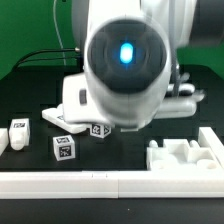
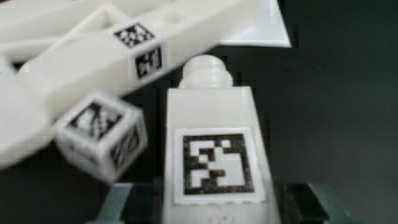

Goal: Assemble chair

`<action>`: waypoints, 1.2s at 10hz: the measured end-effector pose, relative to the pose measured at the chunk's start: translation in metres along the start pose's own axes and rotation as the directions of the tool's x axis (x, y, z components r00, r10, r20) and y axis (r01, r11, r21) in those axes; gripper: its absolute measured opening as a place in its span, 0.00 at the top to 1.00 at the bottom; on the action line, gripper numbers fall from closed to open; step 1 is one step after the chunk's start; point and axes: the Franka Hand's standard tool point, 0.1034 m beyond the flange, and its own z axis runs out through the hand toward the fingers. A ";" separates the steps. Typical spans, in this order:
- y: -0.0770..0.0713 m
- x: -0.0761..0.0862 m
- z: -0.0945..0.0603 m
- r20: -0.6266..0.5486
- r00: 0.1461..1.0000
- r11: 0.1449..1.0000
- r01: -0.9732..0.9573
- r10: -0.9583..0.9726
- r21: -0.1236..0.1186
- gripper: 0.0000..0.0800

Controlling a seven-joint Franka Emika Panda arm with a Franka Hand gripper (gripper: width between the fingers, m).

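Note:
In the wrist view a long white chair leg [image 2: 217,140] with a large square tag and a rounded peg at its far end is held above the black table. My gripper [image 2: 217,206] is closed on the leg's near end. One finger [image 2: 128,200] and the other [image 2: 317,200] each press against its sides. A small tagged cube block [image 2: 98,130] sits beside the leg. Tagged flat slabs [image 2: 125,50] lie beyond. In the exterior view the arm [image 1: 125,60] hides the gripper. A tagged block [image 1: 98,130] shows under it.
In the exterior view a tagged cube [image 1: 64,148] and a small white block [image 1: 18,133] lie at the left. A flat slab [image 1: 60,117] lies behind them. A notched white panel [image 1: 185,155] lies at the right. The long white border rail [image 1: 100,185] runs along the front.

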 end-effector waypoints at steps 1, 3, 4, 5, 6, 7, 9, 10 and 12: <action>-0.006 -0.003 -0.021 -0.068 0.998 1.000 0.006 -0.006 0.000 0.65; -0.025 0.001 -0.056 -0.285 0.958 0.999 0.027 -0.033 -0.024 0.64; -0.027 0.002 -0.051 -0.357 0.934 1.000 0.018 -0.026 -0.025 0.64; -0.025 0.002 -0.051 -0.418 0.908 1.000 0.016 -0.025 -0.025 0.64; -0.025 0.003 -0.054 -0.466 0.885 1.000 0.014 -0.025 -0.026 0.64; -0.026 0.009 -0.061 -0.541 0.840 0.999 0.012 -0.027 -0.030 0.64; -0.073 -0.004 -0.081 -0.747 0.664 0.999 0.029 -0.045 -0.035 0.64; -0.079 -0.009 -0.083 -0.820 0.568 0.997 0.045 -0.074 -0.058 0.64; -0.076 -0.008 -0.080 -0.910 0.407 0.997 0.039 -0.079 -0.069 0.64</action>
